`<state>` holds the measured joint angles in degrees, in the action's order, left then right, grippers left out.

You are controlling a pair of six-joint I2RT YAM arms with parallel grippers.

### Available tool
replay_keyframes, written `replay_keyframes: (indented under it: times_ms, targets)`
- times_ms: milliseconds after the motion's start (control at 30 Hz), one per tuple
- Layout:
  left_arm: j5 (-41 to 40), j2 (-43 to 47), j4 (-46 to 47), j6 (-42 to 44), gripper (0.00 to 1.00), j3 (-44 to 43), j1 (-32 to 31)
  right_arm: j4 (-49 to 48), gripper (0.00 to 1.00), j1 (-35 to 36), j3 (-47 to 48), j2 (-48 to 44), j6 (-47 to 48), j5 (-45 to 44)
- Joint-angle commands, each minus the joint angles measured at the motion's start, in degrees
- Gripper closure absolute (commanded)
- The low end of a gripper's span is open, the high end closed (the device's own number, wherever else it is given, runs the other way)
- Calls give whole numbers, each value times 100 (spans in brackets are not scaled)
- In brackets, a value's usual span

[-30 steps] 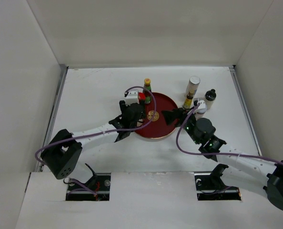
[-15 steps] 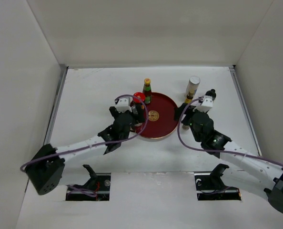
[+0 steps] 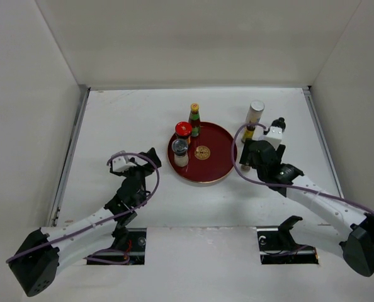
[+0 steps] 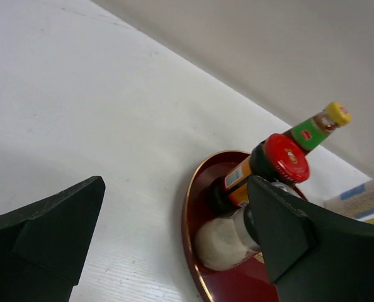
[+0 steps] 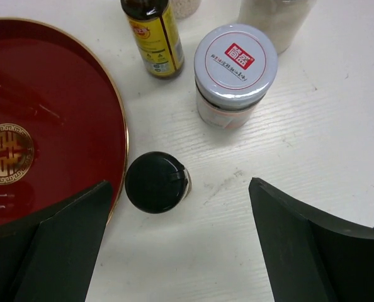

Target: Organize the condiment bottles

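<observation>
White worktop [image 3: 124,119] carries all items. The dark-red round tray [image 3: 220,150] lies ahead of the left gripper [image 4: 174,189] and just left of the right gripper [image 5: 179,185].

Change of state: one second ago the left gripper was over the tray's left rim. It has since pulled back toward its base. It hangs clear of the tray, fingers spread and nothing between them. The right gripper has shifted from the tray's right rim to the loose cluster beside it. Judgement: one placement is complete, and the right side is next.

Arm pose: the left arm [image 3: 92,220] lies low and retracted. The right arm [image 3: 319,201] reaches forward with its wrist turned down and the gripper spread wide.

Items, relative to the grippers:
- cream cylinder [image 3: 255,114]: beyond the right gripper, on the worktop.
- green yellow-capped bottle [image 3: 194,121]: far ahead of the left gripper, at the tray's far edge. Its base is inside the rim.
- red-capped jar [image 3: 183,129]: ahead of the left gripper, on the tray.
- white-lidded jar [image 5: 235,66]: just beyond the right gripper.
- yellow-labelled bottle [image 5: 152,31]: beyond the right gripper, near the rim.
- silver-lidded shaker [image 3: 181,151]: on the tray, now uncovered.
- black-capped bottle [image 5: 157,182]: directly below the right gripper, just outside the rim, not gripped.
</observation>
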<state>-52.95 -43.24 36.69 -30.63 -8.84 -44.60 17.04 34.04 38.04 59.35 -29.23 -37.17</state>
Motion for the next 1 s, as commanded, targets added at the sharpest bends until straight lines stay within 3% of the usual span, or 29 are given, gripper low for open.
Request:
replay_keyframes:
  times_ms: [0, 233, 333, 500, 633, 733, 967]
  targets:
    - [-111, -113, 400, -627, 0, 145, 44, -165, 5, -121, 370, 207, -39, 368]
    - [39, -307, 550, -804, 0, 295, 61, -613, 19, -130, 476, 1025, -39, 412]
    - [4, -413, 559, -813, 0, 295, 70, -850, 31, -218, 502, 1306, 40, 421]
    - [4, -589, 664, -822, 0, 295, 131, -939, 62, -263, 617, 1343, 198, 176]
    - [4, -720, 708, -839, 0, 295, 149, -729, 64, 132, 932, 842, 462, -255]
    - [13, -834, 752, -848, 0, 286, 149, -736, 64, 536, 1266, 753, 454, -73]
    - [30, -861, 752, -857, 0, 278, 158, -1554, 63, 1521, 2162, 2281, 286, 606]
